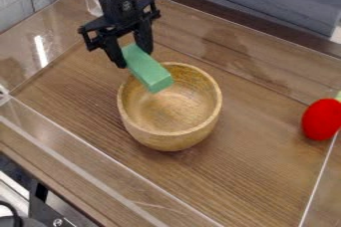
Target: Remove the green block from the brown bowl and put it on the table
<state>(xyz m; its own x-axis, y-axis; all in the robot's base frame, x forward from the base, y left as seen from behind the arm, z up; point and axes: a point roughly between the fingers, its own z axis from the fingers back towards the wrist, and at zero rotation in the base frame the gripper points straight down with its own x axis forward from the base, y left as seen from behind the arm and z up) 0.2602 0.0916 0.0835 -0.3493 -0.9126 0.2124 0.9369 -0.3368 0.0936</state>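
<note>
The gripper point(123, 50) pinches the block point(147, 70) by its upper end, tilted over the bowl point(170, 119) rim at ten o'clock. Clear the rim fully before lowering onto the table point(253, 67).

My gripper point(120, 44) holds the block point(147, 70) above the bowl's point(170, 112) back-left rim; a ball point(321, 118) lies right of the bowl.

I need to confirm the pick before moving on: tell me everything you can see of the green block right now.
The green block is a small matte mint-green rectangular bar with flat faces and squared edges, looking like painted wood or foam. It hangs tilted, its upper end clamped in the hand, its lower end slanting down over the left rim of the brown bowl. It appears lifted off the bowl's floor; whether it brushes the rim cannot be told.
</note>
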